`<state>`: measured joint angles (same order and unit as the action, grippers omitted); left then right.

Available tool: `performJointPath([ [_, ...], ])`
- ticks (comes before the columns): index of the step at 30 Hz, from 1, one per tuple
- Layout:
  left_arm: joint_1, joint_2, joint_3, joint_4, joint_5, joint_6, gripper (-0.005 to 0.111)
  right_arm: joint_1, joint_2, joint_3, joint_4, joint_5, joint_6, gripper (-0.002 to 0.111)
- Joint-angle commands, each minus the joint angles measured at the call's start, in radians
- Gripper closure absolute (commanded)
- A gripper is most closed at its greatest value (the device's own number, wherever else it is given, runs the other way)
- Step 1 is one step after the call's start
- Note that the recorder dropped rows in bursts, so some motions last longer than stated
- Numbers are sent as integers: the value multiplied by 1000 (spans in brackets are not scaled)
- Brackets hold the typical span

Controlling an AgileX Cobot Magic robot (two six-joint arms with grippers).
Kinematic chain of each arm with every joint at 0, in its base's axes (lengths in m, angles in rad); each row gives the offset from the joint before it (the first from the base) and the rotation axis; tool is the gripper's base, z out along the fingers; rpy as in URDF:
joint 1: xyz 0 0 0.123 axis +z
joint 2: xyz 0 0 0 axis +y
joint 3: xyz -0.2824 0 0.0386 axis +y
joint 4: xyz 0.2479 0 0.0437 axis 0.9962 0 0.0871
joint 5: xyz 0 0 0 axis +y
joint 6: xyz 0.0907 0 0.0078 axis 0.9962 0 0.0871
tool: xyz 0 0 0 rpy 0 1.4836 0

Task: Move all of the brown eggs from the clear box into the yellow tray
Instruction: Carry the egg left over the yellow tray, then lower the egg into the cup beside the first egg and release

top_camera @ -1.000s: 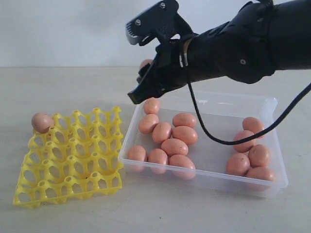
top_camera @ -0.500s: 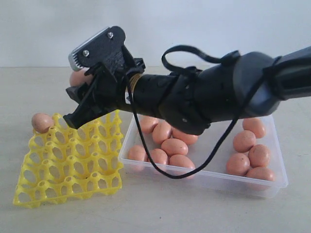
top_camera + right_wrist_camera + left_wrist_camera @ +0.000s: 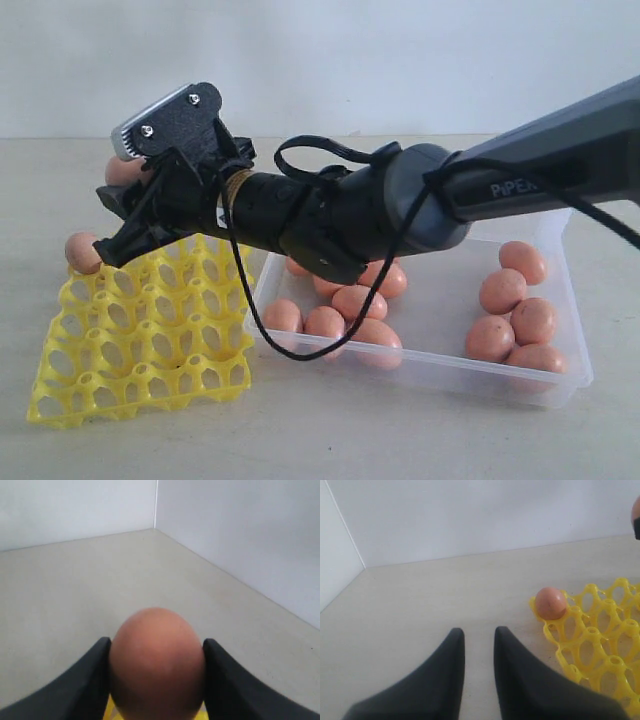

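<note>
A smooth, pinkish brown egg (image 3: 157, 662) sat between the fingers of the right tool (image 3: 125, 190), which was clenched on its two sides. The tool hung over the back left part of the yellow tray (image 3: 140, 350), near another egg (image 3: 85, 252) seated in the corner cell. Whether the held one touched the tray, I could not tell. The right arm (image 3: 400, 210) reached low across the clear box (image 3: 560, 215), where more brown eggs (image 3: 505, 290) lay. The left tool (image 3: 478, 630), its jaws slightly apart and empty, hung over the tabletop (image 3: 420, 595).
</note>
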<state>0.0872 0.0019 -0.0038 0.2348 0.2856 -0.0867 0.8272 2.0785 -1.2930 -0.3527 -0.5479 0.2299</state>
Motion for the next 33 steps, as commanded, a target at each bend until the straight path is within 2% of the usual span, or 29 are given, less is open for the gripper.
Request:
performJointPath([
  [1,2,-2,4,-2,-2,-2,85,6,51,-80,-23,6,56,108],
  [14,2,-2,4,-2,-2,-2,85,34,190,-247,-154,32,230,108],
  [33,2,-2,4,-2,-2,-2,85,31,296,-326,-154,71,239,108],
])
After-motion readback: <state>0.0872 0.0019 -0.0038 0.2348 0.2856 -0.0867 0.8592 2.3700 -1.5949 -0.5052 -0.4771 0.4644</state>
